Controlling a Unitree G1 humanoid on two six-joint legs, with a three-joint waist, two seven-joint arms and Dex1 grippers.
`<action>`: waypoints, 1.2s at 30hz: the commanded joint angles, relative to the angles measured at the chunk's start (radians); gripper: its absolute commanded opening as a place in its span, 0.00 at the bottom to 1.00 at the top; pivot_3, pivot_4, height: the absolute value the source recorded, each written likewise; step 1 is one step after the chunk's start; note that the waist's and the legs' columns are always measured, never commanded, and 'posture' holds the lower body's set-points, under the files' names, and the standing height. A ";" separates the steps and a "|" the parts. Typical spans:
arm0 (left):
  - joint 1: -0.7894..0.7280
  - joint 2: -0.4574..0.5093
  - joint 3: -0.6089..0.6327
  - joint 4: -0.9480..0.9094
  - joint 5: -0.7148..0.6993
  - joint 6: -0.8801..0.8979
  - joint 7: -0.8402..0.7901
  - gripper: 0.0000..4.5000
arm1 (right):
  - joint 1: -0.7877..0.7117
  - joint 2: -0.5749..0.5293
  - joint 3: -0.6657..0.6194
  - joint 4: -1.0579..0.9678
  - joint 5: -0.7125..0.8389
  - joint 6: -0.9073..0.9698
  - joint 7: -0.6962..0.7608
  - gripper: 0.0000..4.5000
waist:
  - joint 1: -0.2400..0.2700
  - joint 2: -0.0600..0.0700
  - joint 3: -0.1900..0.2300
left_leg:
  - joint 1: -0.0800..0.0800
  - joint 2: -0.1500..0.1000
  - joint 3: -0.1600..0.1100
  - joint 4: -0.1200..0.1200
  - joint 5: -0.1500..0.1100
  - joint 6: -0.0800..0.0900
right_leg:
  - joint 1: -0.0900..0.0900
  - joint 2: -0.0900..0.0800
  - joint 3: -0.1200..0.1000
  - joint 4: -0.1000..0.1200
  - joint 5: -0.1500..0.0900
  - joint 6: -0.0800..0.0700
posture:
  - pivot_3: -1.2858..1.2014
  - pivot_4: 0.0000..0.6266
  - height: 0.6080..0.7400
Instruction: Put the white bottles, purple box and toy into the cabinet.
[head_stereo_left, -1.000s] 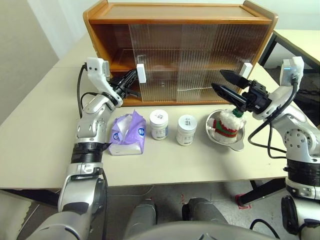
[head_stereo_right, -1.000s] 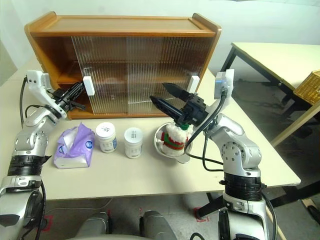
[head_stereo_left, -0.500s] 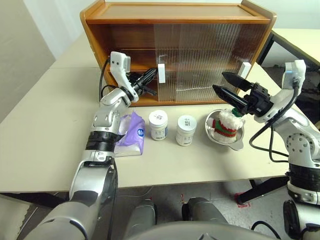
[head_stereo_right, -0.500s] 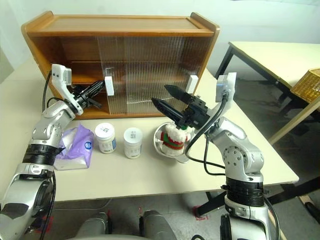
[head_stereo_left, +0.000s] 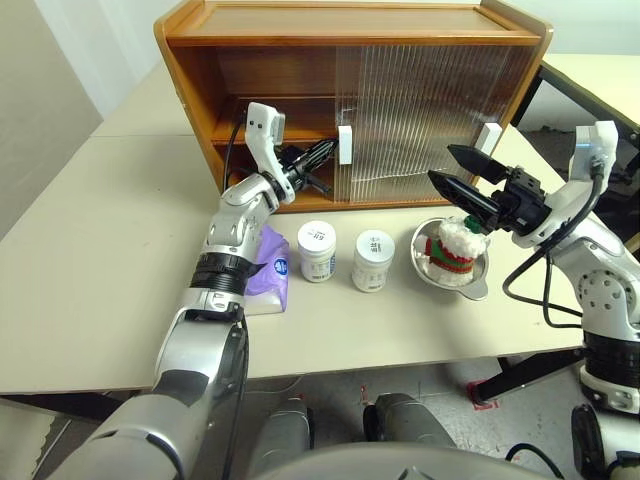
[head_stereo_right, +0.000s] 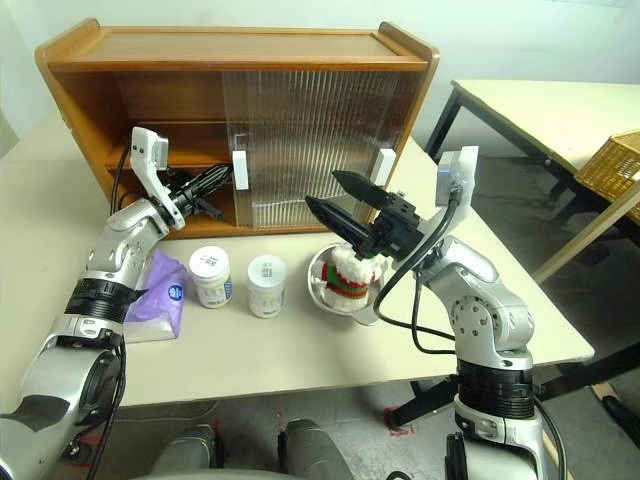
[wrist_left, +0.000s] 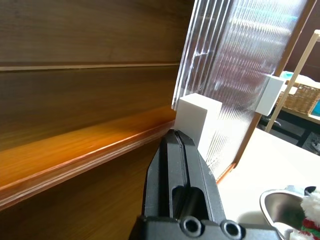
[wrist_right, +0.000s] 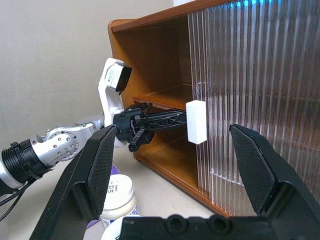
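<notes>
The brown cabinet (head_stereo_left: 350, 20) stands at the back of the table, its left side open. My left gripper (head_stereo_left: 325, 151) is shut, its tip against the white handle (head_stereo_left: 345, 145) of the left sliding door; the left wrist view shows that handle (wrist_left: 199, 119) just past the tip. Two white bottles (head_stereo_left: 318, 250) (head_stereo_left: 372, 260) stand side by side in front of the cabinet. To their left, partly behind my left arm, lies the purple box (head_stereo_left: 270, 272). The toy (head_stereo_left: 455, 247) sits in a metal bowl (head_stereo_left: 478, 285). My right gripper (head_stereo_left: 443, 165) hangs open just above the toy, holding nothing.
The right sliding door is closed, with its white handle (head_stereo_left: 490, 138) at the cabinet's right end. A second table (head_stereo_right: 540, 110) and a wicker basket (head_stereo_right: 615, 165) are off to the right. There is bare tabletop (head_stereo_left: 100, 250) to the left of the purple box.
My left gripper has moved to the right with the left door's handle, and the door has slid right, uncovering more of the cabinet's left side. The right arm has stayed put.
</notes>
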 joint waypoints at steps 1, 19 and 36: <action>0.001 0.010 0.019 0.003 0.015 -0.020 0.026 0.00 | -0.011 -0.009 -0.001 0.000 0.006 0.008 0.004 1.00 | 0.000 0.000 0.000 | 0.000 0.000 0.000 0.001 0.000 0.000 | 0.000 0.000 0.000 0.000 0.000 0.000 | 0.44 0.02 1.00; 0.526 0.166 0.233 -0.606 -0.144 0.174 0.146 0.75 | -0.103 0.006 0.057 0.120 -0.012 0.014 0.078 1.00 | 0.029 0.002 0.001 | -0.003 0.001 -0.001 0.004 -0.001 -0.002 | -0.004 0.000 0.002 0.001 0.002 -0.006 | 0.48 0.07 1.00; 0.951 0.207 0.341 -0.859 -0.361 0.156 -0.035 0.99 | -0.119 0.001 0.063 0.145 -0.018 0.024 0.099 1.00 | 0.050 0.004 0.001 | -0.002 0.005 0.006 -0.011 -0.003 -0.010 | -0.019 0.001 0.020 0.002 0.002 -0.012 | 0.49 0.07 1.00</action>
